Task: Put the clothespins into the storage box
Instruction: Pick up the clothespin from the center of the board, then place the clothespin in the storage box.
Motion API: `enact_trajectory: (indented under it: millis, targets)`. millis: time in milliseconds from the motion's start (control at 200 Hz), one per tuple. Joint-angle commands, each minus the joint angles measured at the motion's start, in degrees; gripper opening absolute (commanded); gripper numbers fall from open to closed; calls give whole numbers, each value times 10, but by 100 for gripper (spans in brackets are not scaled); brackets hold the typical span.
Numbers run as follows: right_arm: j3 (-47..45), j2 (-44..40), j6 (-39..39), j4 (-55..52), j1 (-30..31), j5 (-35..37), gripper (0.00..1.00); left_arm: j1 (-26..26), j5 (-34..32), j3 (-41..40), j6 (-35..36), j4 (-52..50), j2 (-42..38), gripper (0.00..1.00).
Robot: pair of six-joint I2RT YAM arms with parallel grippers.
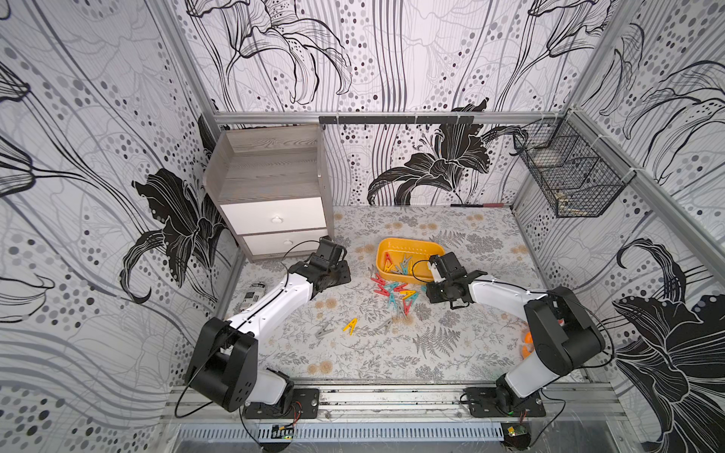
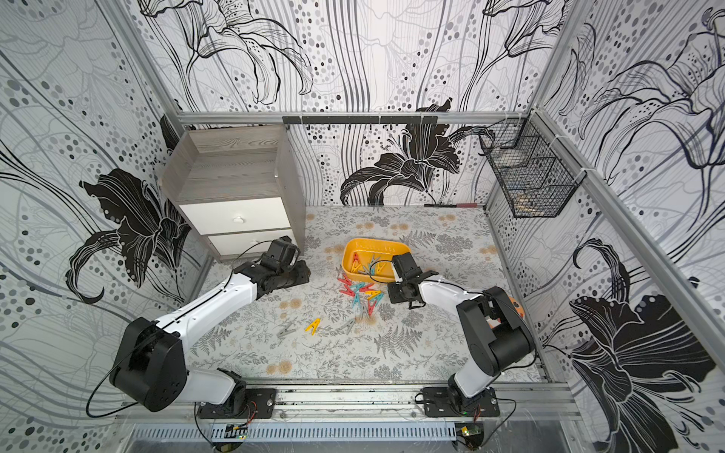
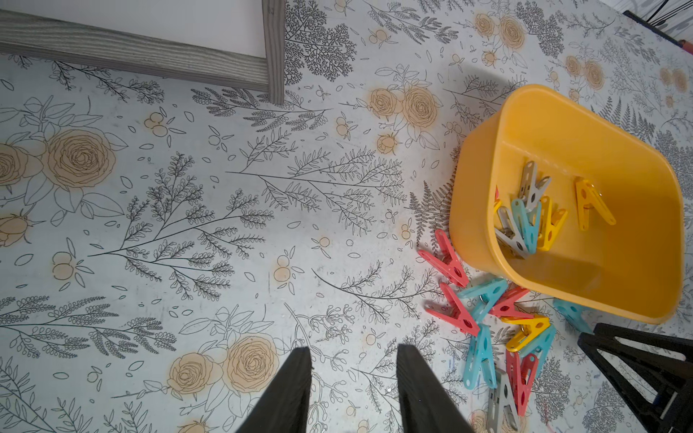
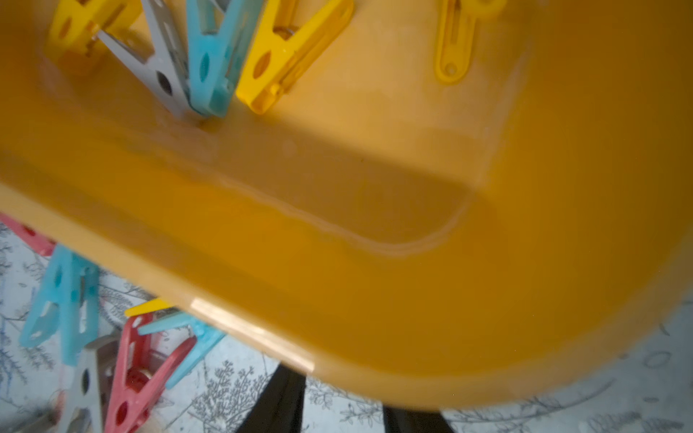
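Observation:
The yellow-orange storage box (image 1: 408, 242) (image 2: 376, 244) stands mid-table with several clothespins (image 1: 398, 264) (image 3: 528, 217) (image 4: 210, 56) inside. A heap of red, teal, yellow and grey clothespins (image 1: 396, 292) (image 2: 361, 294) (image 3: 483, 322) lies against its near side. Nearer the front lie a yellow one (image 1: 350, 326) and two grey ones (image 1: 323, 330) (image 1: 385, 324). My left gripper (image 3: 354, 350) hangs open over bare table, left of the heap. My right gripper (image 4: 341, 401) is at the box's near right corner, fingers apart with a teal clothespin at their tips, under the rim (image 4: 255, 330).
A grey wood cabinet (image 1: 270, 196) with white drawers fills the back left. A black wire basket (image 1: 569, 172) hangs on the right wall. A can (image 1: 253, 296) lies by the left wall under my left arm. An orange object (image 1: 527, 343) shows behind the right arm.

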Motion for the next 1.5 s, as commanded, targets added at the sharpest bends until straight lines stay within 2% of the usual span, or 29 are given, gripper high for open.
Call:
enact_trajectory:
  millis: [0,486,586,801,1016,1217,1312,1497]
  targets:
    - [8,7,-3,9,5,0,36,-1,-18,5,11,-4,-15,43]
    - [-22,13,-3,40,36,-7,18,-1,-19,8,10,-7,-14,43]
    - [-27,3,-1,40,40,-2,12,-1,-19,12,9,-9,-13,43]
    - [-33,-31,1,17,41,0,6,-1,-17,14,7,-7,-10,43]
    - [-36,-120,1,-38,42,-9,5,-1,-18,17,7,-9,-10,43]
    - [8,-208,-10,-81,41,4,5,0,-17,20,7,-9,-9,43]
    - [54,-183,-36,-85,35,10,5,-1,-17,24,7,-10,-8,43]
    - [120,-60,-61,-56,9,7,5,-1,-16,20,3,-10,-18,43]
